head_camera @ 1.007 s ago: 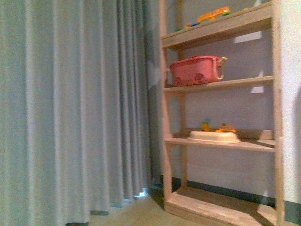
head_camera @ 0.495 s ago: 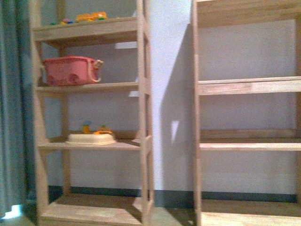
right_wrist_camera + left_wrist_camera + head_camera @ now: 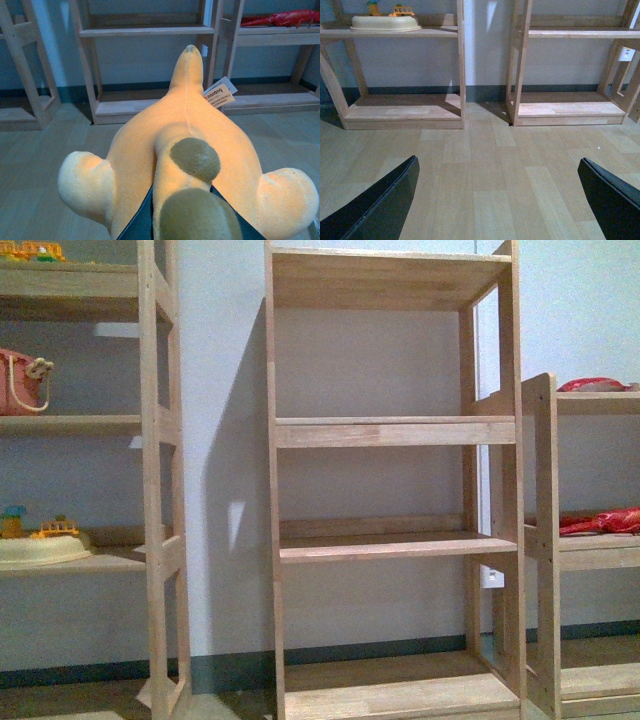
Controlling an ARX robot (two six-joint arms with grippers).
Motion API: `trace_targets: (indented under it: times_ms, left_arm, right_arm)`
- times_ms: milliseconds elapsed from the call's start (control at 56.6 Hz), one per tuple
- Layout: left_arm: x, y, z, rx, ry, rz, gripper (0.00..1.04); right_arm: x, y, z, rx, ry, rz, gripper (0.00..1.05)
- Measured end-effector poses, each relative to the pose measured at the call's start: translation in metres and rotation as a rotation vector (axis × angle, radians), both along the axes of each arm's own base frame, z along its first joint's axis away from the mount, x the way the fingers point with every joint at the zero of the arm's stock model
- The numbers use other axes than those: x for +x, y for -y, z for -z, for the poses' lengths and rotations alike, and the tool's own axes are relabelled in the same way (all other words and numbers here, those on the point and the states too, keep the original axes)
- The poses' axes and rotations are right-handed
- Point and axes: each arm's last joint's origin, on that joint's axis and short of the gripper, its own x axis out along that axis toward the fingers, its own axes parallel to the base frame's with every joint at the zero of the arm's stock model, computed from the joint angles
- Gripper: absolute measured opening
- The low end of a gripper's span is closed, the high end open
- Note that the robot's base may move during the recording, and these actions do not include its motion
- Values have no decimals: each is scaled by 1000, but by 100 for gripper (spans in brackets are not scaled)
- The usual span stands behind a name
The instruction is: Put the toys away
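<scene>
Front view has swung right over the last second; the bare middle shelf unit (image 3: 395,432) is now centred. Orange plush toy (image 3: 150,150) is clamped in the right hand (image 3: 182,222), off the floor (image 3: 35,150); left hand (image 3: 497,200) gapes wide, empty. Likely lining up a drop-off shelf.

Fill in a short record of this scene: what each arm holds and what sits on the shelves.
Right fingers: shut on the plush toy
Left fingers: open, holding nothing
Middle shelf unit: straight ahead
Left shelf unit: pink basket, cream tub with small toys
Right shelf unit: red items
</scene>
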Motion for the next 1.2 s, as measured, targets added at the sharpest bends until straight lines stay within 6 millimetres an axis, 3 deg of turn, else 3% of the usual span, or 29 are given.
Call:
trace_targets:
  times_ms: [1201]
  left_arm:
    - [0,0,0,0,0,-2,98]
  right_arm:
    - [0,0,0,0,0,6,9]
